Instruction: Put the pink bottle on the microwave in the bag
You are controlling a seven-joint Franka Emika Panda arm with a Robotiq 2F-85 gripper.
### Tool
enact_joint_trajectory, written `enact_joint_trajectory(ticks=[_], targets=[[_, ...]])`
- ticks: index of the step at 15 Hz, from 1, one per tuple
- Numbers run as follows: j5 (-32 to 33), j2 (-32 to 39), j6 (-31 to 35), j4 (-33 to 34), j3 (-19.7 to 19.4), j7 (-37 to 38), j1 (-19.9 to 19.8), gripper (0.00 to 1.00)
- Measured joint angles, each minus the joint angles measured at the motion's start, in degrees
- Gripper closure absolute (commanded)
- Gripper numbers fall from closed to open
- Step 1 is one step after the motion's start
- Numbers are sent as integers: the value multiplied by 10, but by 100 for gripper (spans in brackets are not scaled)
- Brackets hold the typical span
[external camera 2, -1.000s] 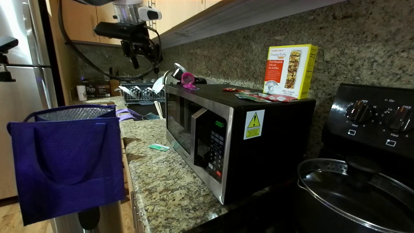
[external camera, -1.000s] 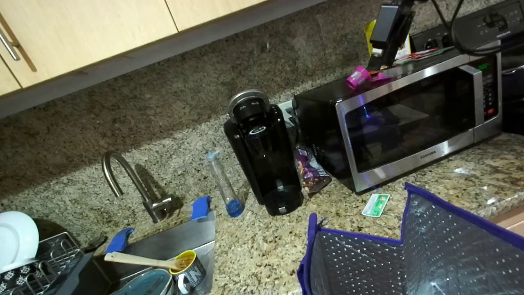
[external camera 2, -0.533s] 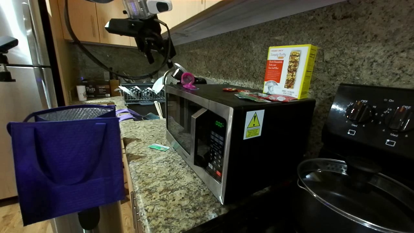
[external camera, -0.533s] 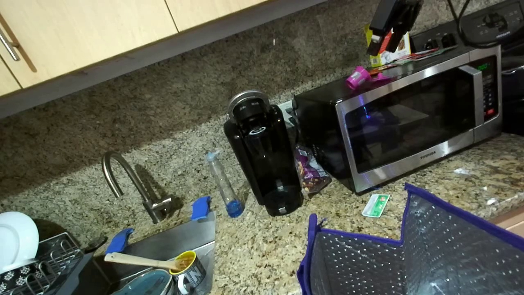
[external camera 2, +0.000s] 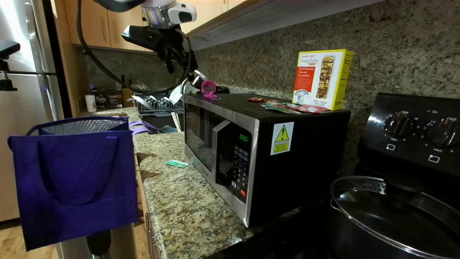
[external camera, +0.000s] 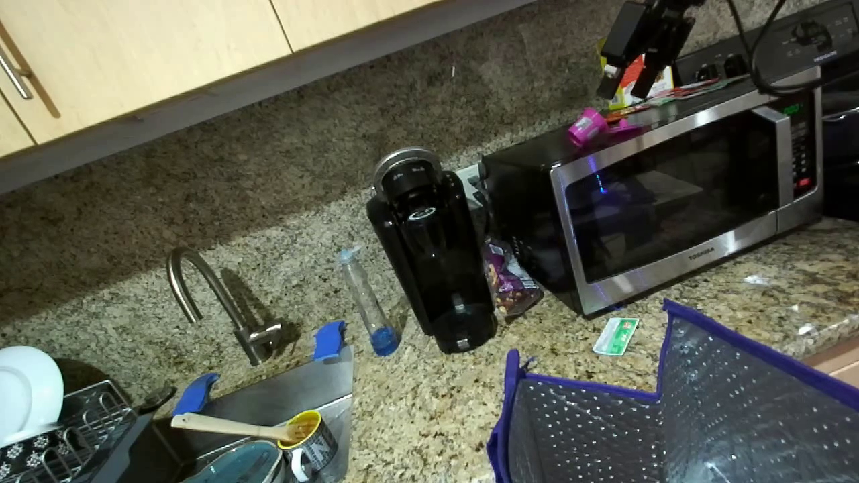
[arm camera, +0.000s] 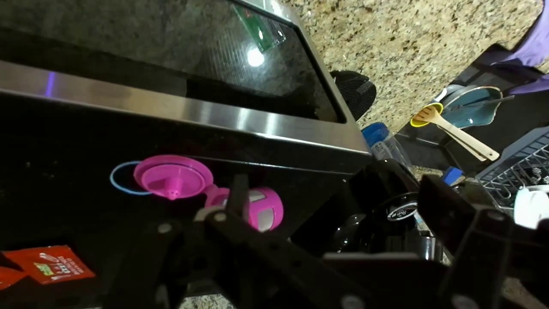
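Observation:
The pink bottle (external camera: 588, 127) lies near the front edge of the microwave (external camera: 671, 194) top, at the coffee maker end. It looks like a small cup with light panels and a round flap. It shows in both exterior views (external camera 2: 208, 88). In the wrist view the pink bottle (arm camera: 268, 212) is partly covered by one finger. My gripper (external camera: 626, 84) is open and empty above the microwave top, apart from the bottle. In the wrist view the gripper (arm camera: 339, 197) has its fingers wide apart. The purple bag (external camera 2: 72, 172) stands open in front of the counter, silver lining (external camera: 584, 429) showing.
A black coffee maker (external camera: 429, 255) stands beside the microwave. A yellow-and-red box (external camera 2: 320, 79) and flat packets (external camera 2: 284, 107) are on the microwave's far end. Cabinets (external camera: 147, 60) hang above. A clear bottle (external camera: 369, 302) and sink lie beyond the coffee maker. A pot (external camera 2: 395, 216) sits on the stove.
My gripper has moved over the microwave top and turned, so both fingers now show apart. In an exterior view the arm has shifted right, towards the bottle. The bottle and bag have not moved.

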State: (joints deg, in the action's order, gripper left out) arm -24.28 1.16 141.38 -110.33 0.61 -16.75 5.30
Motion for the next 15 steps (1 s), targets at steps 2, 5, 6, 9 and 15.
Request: enact_joint_trajectory(ticks=[2,5,6,9,15], targets=[[-8,6,8,0,0,-8,0,0],[-20,15,30,0,0,-35,-1,0],[-31,19,35,1,1,-55,-1,0],[-72,33,35,10,6,-119,-7,0],[-120,62,35,37,19,-202,-25,0]])
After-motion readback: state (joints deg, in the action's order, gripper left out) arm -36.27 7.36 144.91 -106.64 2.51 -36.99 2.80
